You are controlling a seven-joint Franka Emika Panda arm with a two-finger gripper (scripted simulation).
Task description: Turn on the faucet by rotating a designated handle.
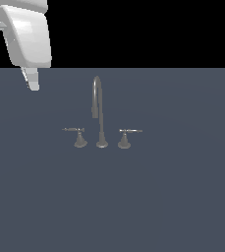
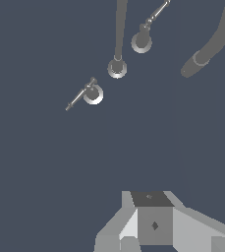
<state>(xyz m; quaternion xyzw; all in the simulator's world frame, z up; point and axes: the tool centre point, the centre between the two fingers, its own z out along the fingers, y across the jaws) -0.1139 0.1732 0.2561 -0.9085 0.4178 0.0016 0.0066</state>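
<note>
We saw the gripper (image 1: 33,86) high above the grey surface (image 1: 182,197); whether its fingers (image 1: 32,78) were parted, we could not tell. The faucet (image 1: 99,110) and its handle (image 1: 77,135) stood well below them, untouched.

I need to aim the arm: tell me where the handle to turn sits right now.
In the exterior view the handle stands left of the spout's base, its bar pointing left; its twin is on the right. The pincer hangs far off, upper left.
</note>
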